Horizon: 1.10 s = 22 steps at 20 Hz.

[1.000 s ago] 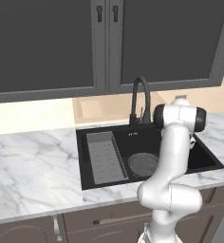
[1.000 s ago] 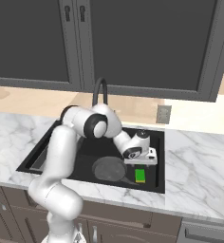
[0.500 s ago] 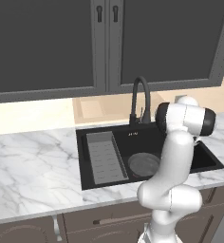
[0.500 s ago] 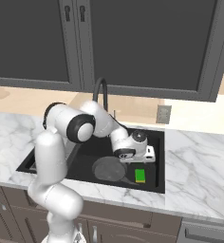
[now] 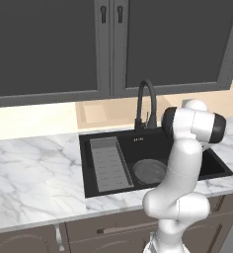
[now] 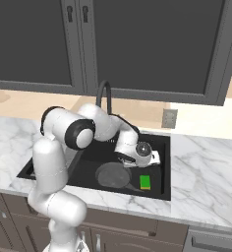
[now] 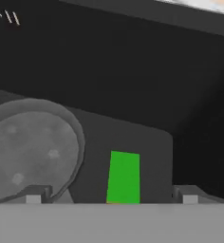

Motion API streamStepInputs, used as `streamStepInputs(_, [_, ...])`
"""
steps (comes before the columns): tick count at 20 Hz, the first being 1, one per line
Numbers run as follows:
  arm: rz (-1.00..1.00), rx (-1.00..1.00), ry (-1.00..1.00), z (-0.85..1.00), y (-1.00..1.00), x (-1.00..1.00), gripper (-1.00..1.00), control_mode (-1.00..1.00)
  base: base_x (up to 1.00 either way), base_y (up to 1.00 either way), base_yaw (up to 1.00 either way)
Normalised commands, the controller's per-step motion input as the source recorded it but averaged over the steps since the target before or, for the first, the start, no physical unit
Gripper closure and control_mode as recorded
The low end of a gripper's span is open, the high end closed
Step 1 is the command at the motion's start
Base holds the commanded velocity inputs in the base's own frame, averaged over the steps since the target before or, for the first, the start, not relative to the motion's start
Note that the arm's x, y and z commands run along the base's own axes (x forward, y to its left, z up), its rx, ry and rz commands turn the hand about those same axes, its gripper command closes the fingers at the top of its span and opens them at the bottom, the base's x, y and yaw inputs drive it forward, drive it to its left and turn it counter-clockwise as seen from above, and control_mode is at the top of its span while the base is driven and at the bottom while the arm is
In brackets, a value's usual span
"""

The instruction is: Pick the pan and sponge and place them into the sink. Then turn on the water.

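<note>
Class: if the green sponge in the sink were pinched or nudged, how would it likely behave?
The sponge is a small flat block, so probably light and unlikely to roll. Being sponge, it would likely squash under a pinch. Lying flat on the sink floor, it would probably slide.

The white arm rises from its base, bends at a dark-jointed elbow and reaches forward and downward. In the right base view, the forearm slopes down to the wrist, and the hand (image 6: 146,158) hangs low at its end. In the hand view, the two small grey fingertips (image 7: 34,197) stand far apart at the bottom edge, wide open, with nothing between them.
</note>
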Motion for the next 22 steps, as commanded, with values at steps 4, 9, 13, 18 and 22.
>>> streamStepInputs(4, [0.07,0.10,-0.19,0.17,0.00,-0.01,-1.00,-1.00,0.00,0.00,0.00])
streamStepInputs(9, [0.13,0.14,-0.22,0.33,0.02,-0.04,-1.00,-1.00,0.00,0.00,0.00])
streamStepInputs(13, [0.14,0.10,-0.19,0.56,0.00,-0.02,-1.00,-1.00,0.00,0.00,0.00])
streamStepInputs(18, [0.07,0.04,-0.15,0.70,0.00,-0.02,-1.00,-1.00,0.00,0.00,0.00])
streamStepInputs(22, [0.04,0.00,-0.03,0.62,0.00,-0.02,-1.00,-1.00,0.00,0.00,0.00])
